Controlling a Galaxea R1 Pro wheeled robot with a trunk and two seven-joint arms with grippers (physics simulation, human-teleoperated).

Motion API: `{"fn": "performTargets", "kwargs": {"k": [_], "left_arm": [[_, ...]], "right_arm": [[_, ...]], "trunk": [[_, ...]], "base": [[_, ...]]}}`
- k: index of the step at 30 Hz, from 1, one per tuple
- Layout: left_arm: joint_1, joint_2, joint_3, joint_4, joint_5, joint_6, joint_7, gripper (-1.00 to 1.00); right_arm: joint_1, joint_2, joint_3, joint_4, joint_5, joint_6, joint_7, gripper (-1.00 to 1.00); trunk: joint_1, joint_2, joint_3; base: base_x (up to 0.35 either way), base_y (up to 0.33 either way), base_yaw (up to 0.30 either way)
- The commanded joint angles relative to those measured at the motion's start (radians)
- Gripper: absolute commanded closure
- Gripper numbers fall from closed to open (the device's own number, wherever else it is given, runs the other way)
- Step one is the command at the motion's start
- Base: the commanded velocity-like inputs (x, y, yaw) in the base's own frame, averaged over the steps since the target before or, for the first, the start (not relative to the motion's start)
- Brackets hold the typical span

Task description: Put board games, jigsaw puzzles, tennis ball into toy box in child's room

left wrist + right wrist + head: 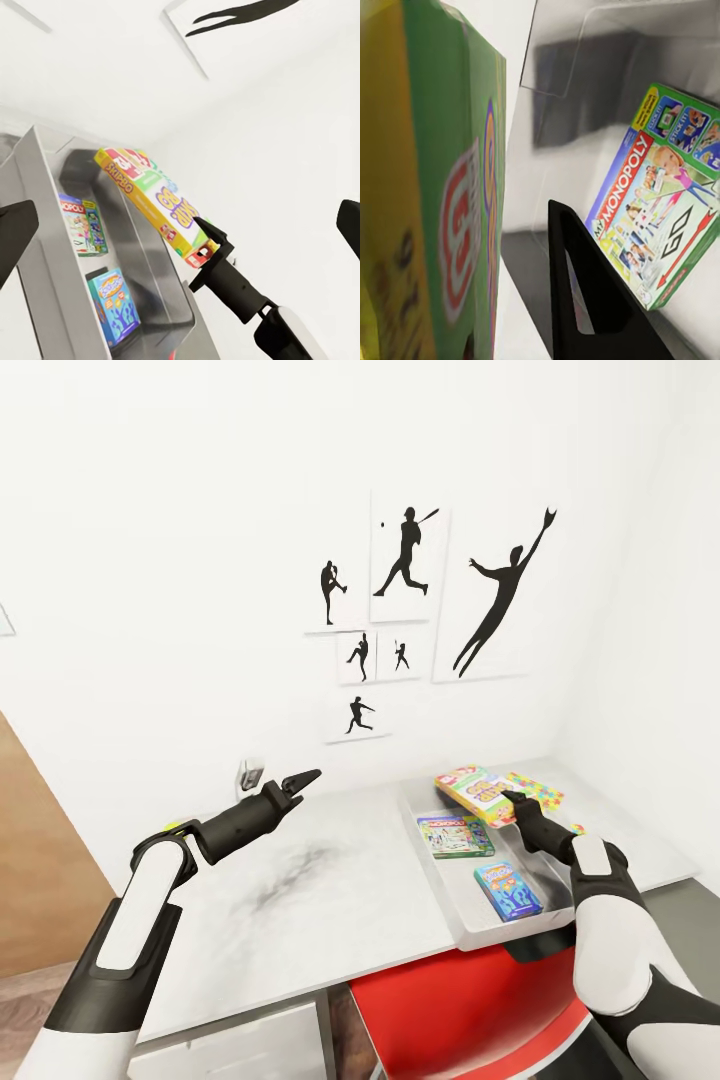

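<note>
The light grey toy box stands on the table at the right. Flat inside it lie the Monopoly board game and the smaller blue board game. My right gripper is shut on a corner of the Skip-Bo board game, holding it tilted over the box's far end. Just behind it lies a bright jigsaw puzzle; I cannot tell if it touches the box. My left gripper hovers open above the table's middle.
A red chair stands under the table's front edge below the toy box. White drawers sit under the table at the left. The white wall with framed silhouettes runs close behind the table. A small white fitting is on that wall.
</note>
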Motion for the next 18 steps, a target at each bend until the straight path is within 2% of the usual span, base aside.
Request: {"fn": "performTargets", "kwargs": {"k": [1,18], "left_arm": [[-0.001,0.001,-0.001,-0.001,0.010,0.002,0.008,-1.00],[-0.001,0.001,0.000,0.004,0.009,0.002,0.008,-1.00]], "right_arm": [[-0.002,0.001,-0.006,-0.001,-0.002,0.007,0.003,1.00],[0.003,-0.002,-0.006,-0.001,-0.005,0.006,-0.002,1.00]], "trunk": [[0.001,-0.002,-0.002],[0.001,-0.002,-0.016]], "base": [[0.000,0.000,0.000],[0.000,0.000,0.021]]}}
